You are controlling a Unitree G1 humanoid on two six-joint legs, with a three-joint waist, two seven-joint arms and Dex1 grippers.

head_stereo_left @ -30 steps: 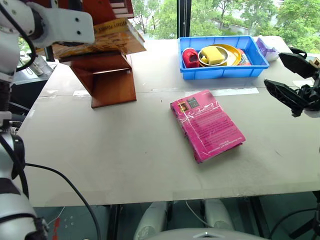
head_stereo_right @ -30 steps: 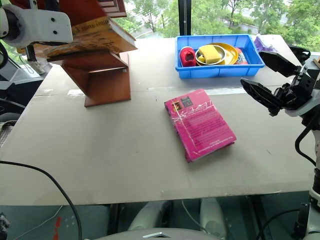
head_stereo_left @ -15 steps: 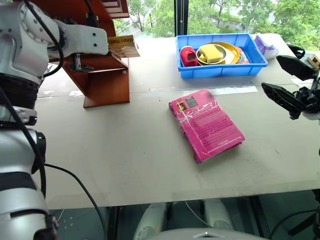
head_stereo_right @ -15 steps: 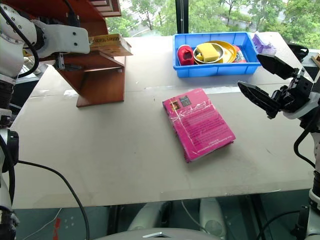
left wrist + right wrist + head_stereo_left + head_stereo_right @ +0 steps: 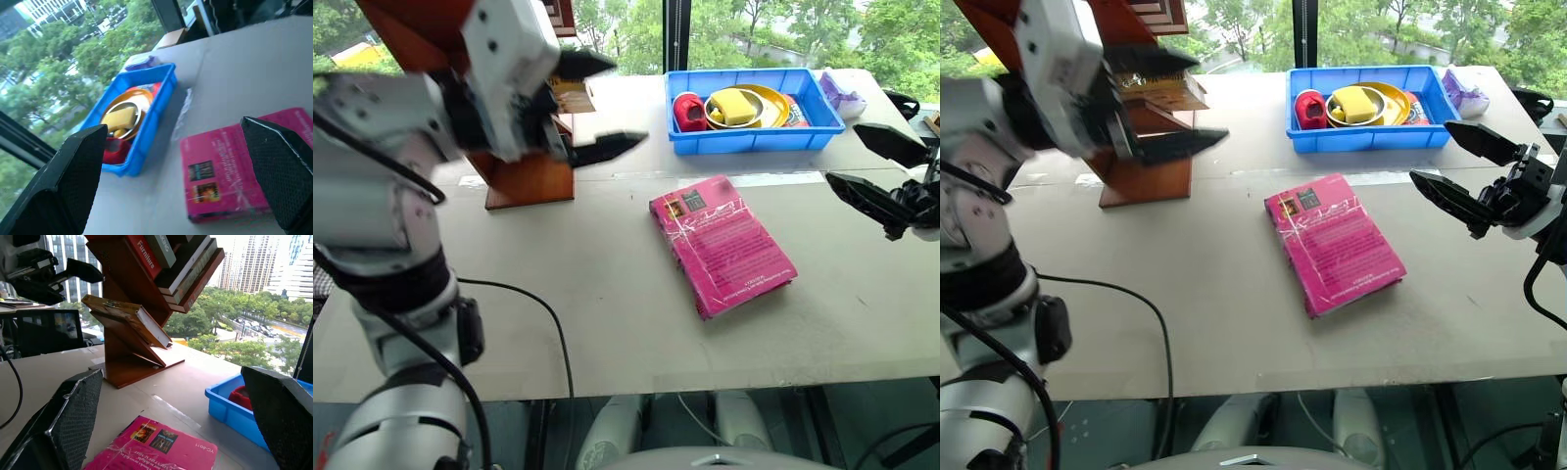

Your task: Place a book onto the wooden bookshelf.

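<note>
Evidently the placing step was over: in the left eye view the yellow-orange book [image 5: 570,96] lay on a lower slanted tier of the wooden bookshelf [image 5: 533,176], while the left gripper [image 5: 599,103] hung in front of the shelf with its two black fingers spread wide and nothing between them. On the table's bare surface [image 5: 558,294] a pink book [image 5: 720,243] lay flat, with a blue plastic tray [image 5: 754,135] behind it holding a red cup and a yellow bowl. The right eye view showed the right gripper [image 5: 1457,168] off to the right of the pink book, clear of the table, its fingers likewise parted and empty. In the left wrist view the left gripper's fingers [image 5: 73,176] framed the tray and the pink book, well apart from both. From the right wrist view the book [image 5: 128,316] sat tilted on its sloping tier, spine outward, seemingly resting fully on the wood below a row of other books leaning on the tier above. Judged from this, the task looked complete, and the next move would call only for drawing the left arm clear of the shelf without brushing the book, then settling both arms.
</note>
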